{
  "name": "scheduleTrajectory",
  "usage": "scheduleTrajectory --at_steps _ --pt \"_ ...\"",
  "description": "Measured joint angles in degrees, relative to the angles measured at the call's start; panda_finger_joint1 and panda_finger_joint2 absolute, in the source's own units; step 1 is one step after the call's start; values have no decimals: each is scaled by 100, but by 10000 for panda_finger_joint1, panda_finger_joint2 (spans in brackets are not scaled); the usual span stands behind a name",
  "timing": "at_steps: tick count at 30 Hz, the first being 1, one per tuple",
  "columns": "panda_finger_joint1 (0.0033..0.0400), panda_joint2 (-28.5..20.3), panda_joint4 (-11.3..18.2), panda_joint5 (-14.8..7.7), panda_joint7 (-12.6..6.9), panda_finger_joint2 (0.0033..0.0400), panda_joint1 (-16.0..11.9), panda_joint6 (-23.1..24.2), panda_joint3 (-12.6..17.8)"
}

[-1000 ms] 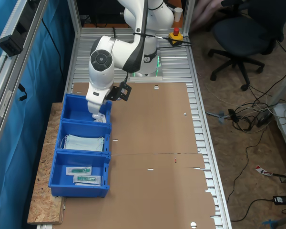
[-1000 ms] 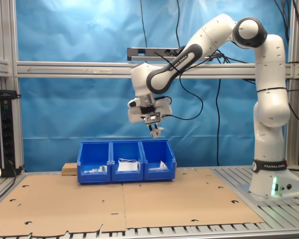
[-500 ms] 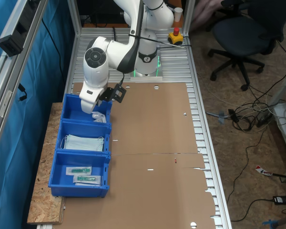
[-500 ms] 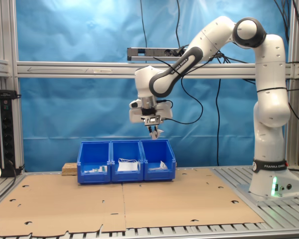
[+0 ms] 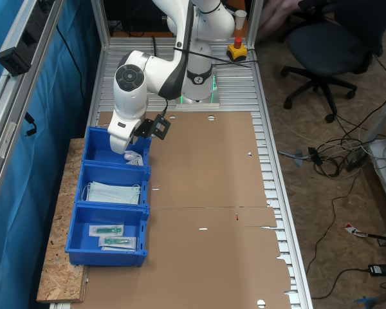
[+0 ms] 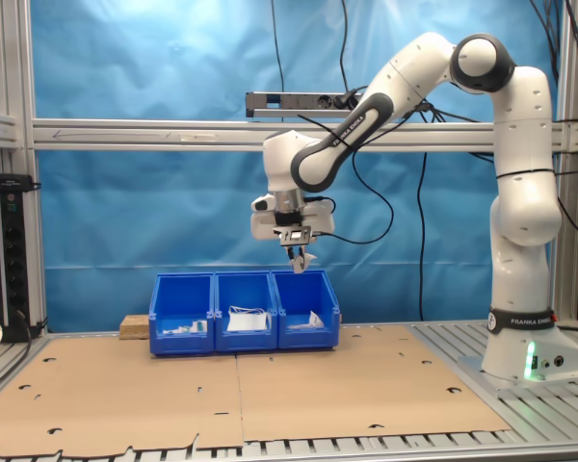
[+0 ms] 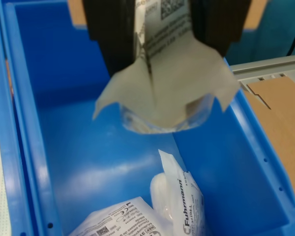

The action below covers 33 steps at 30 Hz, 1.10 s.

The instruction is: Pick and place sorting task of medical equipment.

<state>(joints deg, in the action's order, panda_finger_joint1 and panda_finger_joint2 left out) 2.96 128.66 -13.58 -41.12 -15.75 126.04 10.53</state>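
Note:
My gripper (image 6: 297, 254) hangs in the air, shut on a small white crinkled packet (image 6: 302, 260) of medical equipment. In the wrist view the packet (image 7: 172, 83) droops from between the two dark fingers (image 7: 108, 29), its lower edge flared open, with dark print near the top. Directly below is a blue bin (image 7: 246, 162) holding other white packets (image 7: 179, 196). That bin (image 6: 306, 310) is the end one at the second exterior view's right. In the first exterior view it is the farthest bin (image 5: 93, 145), partly covered by the arm's hand (image 5: 125, 132).
Three blue bins stand in a row at the table's edge. The middle one (image 5: 114, 192) holds pale face masks and the nearest (image 5: 112, 235) holds packets with green items. Brown cardboard (image 5: 206, 180) covers the table. An office chair (image 5: 328, 38) and cables sit off the table.
The arm has held the packet nearly still over the end bin. The packet stays gripped. Little has moved in the last half second.

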Motion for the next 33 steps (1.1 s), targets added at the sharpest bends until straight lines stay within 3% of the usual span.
scheduleTrajectory --at_steps 33 --pt "76 0 56 1 0 76 0 171 0"
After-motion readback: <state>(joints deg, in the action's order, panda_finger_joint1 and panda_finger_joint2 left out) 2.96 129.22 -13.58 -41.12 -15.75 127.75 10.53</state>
